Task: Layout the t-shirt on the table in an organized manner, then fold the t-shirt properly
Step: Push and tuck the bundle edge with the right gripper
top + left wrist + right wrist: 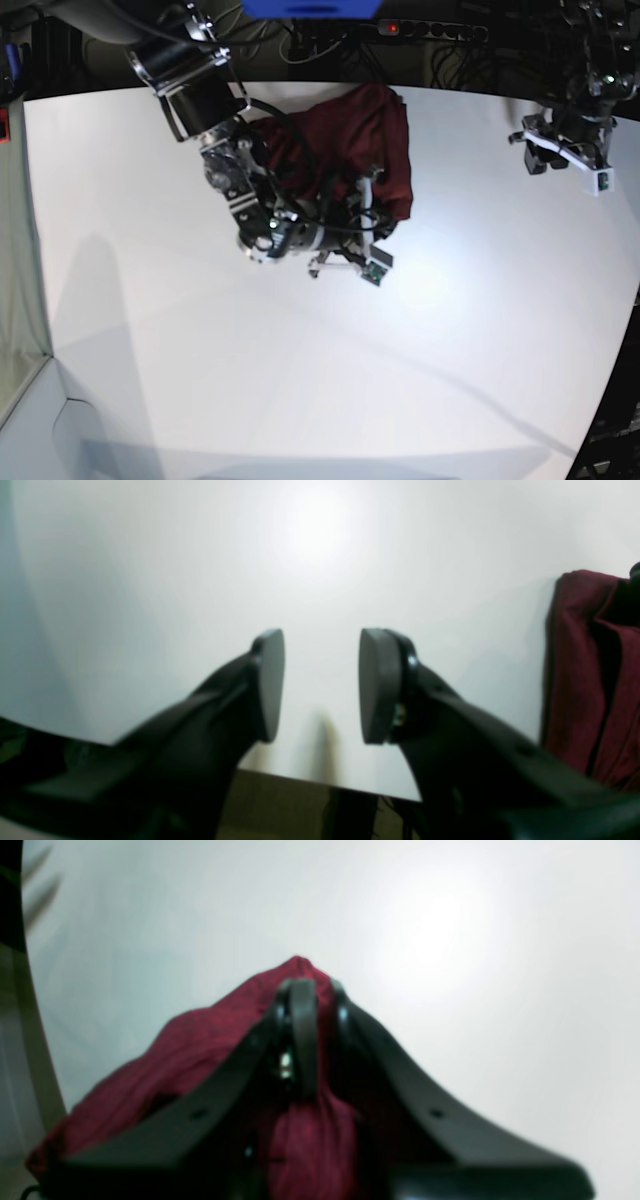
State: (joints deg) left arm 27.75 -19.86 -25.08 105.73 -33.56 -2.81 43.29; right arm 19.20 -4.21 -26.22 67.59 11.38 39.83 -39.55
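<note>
The t-shirt (355, 150), a plain maroon short-sleeved garment of soft thin knit, lies bunched in a heap near the far edge of the large white matte worktop (300, 380), not yet spread out. The right claw (312, 990) is down on the heap at its near edge, its dark fingers drawn narrow with a ridge of red cloth pinched up between them; the wrist view is soft, so how much fabric is caught is hard to judge, though it looks like a fold rather than a single layer. Gripping at the edge makes sense: from there the cloth can be drawn towards the open middle of the worktop and shaken flat. The left claw (320, 685) hangs well apart from the garment, over bare white surface near the worktop's edge, its fingers parted part-way and holding nothing; the shirt shows only at the side of its view. It seems to be waiting for a second corner to come free. Laying out is only beginning, and folding is still to come.
</note>
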